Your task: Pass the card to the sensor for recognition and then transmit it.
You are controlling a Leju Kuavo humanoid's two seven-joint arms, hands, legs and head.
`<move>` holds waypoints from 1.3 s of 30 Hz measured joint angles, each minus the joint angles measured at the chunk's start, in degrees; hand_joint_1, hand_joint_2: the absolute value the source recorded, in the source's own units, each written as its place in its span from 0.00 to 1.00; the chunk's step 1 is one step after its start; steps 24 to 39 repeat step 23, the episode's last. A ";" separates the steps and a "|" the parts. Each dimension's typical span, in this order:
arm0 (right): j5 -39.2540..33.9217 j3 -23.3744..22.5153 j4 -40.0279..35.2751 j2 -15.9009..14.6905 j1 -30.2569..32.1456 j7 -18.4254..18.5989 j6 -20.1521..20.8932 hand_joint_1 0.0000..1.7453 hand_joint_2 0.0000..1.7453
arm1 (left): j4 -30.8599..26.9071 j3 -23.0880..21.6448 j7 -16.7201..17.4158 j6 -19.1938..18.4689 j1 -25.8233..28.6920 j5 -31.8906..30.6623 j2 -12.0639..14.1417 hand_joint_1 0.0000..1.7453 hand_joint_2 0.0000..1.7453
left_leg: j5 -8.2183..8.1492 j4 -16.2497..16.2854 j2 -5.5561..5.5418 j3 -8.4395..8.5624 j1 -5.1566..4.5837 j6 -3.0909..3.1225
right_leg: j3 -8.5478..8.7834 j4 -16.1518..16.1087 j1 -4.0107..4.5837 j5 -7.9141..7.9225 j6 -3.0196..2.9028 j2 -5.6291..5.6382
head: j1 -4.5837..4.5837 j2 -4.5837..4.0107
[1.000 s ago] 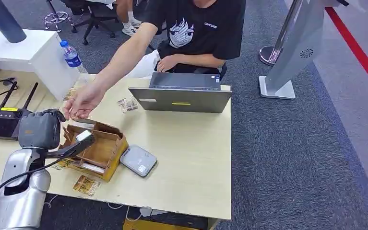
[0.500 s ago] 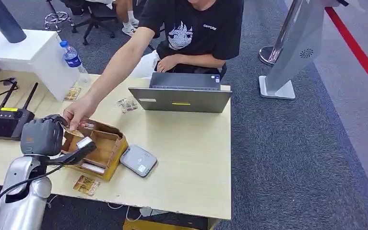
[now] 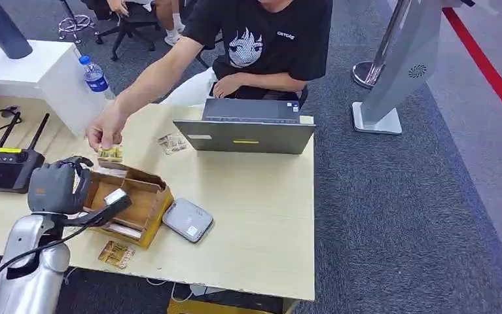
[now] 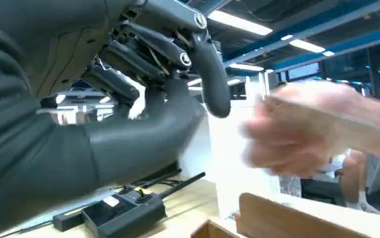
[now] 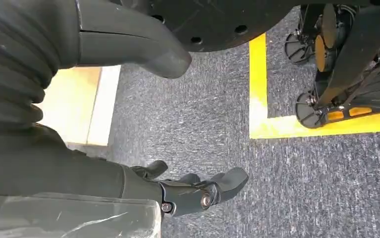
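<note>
head view: person's hand holds the card; left hand hovers empty, fingers apart, handover seemingly done. next: fetch another card.

Small white lettering sits on the person's black T-shirt beside a printed face, too small to read.

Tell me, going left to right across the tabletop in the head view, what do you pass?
Black remote controller → robot's left hand → wooden box → grey card sensor → laptop.
</note>
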 joint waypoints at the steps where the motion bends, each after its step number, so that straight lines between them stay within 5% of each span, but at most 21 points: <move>1: 0.00 0.00 0.00 0.00 0.00 0.00 -0.02 0.00 1.00 | -1.06 0.67 -0.67 1.30 0.35 1.51 -0.76 0.00 1.00 | 0.00 0.00 0.00 -0.01 0.00 0.00 | 0.00 0.00 0.00 0.00 0.00 0.00 | 0.00 0.00; 3: -0.44 0.00 -0.02 0.04 0.04 -2.17 -0.13 0.00 1.00 | -4.86 3.00 -4.45 6.06 1.35 8.60 -3.07 0.00 1.00 | 0.01 0.01 0.00 -0.06 0.01 0.01 | -0.01 0.00 0.00 0.02 0.01 0.00 | 0.00 0.00; 5: -1.49 0.00 0.02 0.04 -0.17 -7.66 -0.64 0.00 1.00 | -10.81 7.05 -9.43 8.34 1.76 23.47 -7.09 0.00 1.00 | 0.02 0.01 0.00 -0.15 0.02 0.03 | -0.01 0.01 0.00 0.05 0.03 0.02 | 0.02 0.00; 7: -2.38 0.00 0.61 -0.15 -1.05 -9.03 -2.27 0.00 1.00 | -18.93 14.79 -10.14 1.34 1.54 46.70 -12.36 0.00 1.00 | -0.07 0.00 0.11 -0.03 -0.01 0.11 | 0.03 -0.01 -0.03 0.06 0.07 0.11 | -0.02 0.00; 10: -2.49 0.00 1.16 -0.24 -1.49 -7.60 -3.34 0.00 1.00 | -22.51 29.02 -10.60 -11.09 1.02 72.38 -17.45 0.00 1.00 | -0.09 0.01 0.13 0.07 -0.03 0.15 | 0.05 -0.02 -0.01 0.00 0.08 0.11 | 0.00 0.00; 12: -1.59 0.00 1.36 -0.24 -1.62 -0.88 -4.39 0.00 1.00 | -22.22 38.20 -8.12 -15.62 1.86 78.12 -19.67 0.00 1.00 | -0.12 -0.05 0.03 0.05 -0.03 0.14 | 0.16 -0.01 -0.02 -0.12 0.07 0.05 | 0.02 0.00; 14: -0.92 0.00 1.03 0.00 -1.09 1.66 -3.91 0.00 1.00 | -18.68 46.81 -6.45 -18.29 3.42 85.09 -20.28 0.00 1.00 | -0.18 -0.08 0.11 0.25 -0.03 0.04 | 0.13 -0.01 -0.02 -0.18 -0.03 0.11 | 0.00 0.00; 20: -0.70 0.02 -0.13 0.09 -0.72 2.16 -2.71 0.00 1.00 | -7.10 61.09 -6.88 -20.13 5.50 91.51 -19.65 0.00 1.00 | -0.19 -0.08 0.04 0.14 0.06 0.02 | 0.11 0.00 0.05 -0.23 -0.10 0.06 | -0.07 0.00; 23: -0.13 0.15 -0.02 -0.22 -0.78 1.93 -1.97 0.00 1.00 | -0.20 64.20 -4.76 -13.61 5.92 97.74 -18.00 0.00 1.00 | -0.23 -0.09 -0.09 0.20 -0.07 0.07 | 0.26 0.00 -0.05 -0.32 0.04 -0.04 | 0.00 0.00; 39: -0.13 0.15 -0.02 -0.22 -0.78 1.93 -1.97 0.00 1.00 | -0.20 64.20 -4.76 -13.61 5.92 97.74 -18.00 0.00 1.00 | -0.23 -0.09 -0.09 0.20 -0.07 0.07 | 0.26 0.00 -0.05 -0.32 0.04 -0.04 | 0.00 0.00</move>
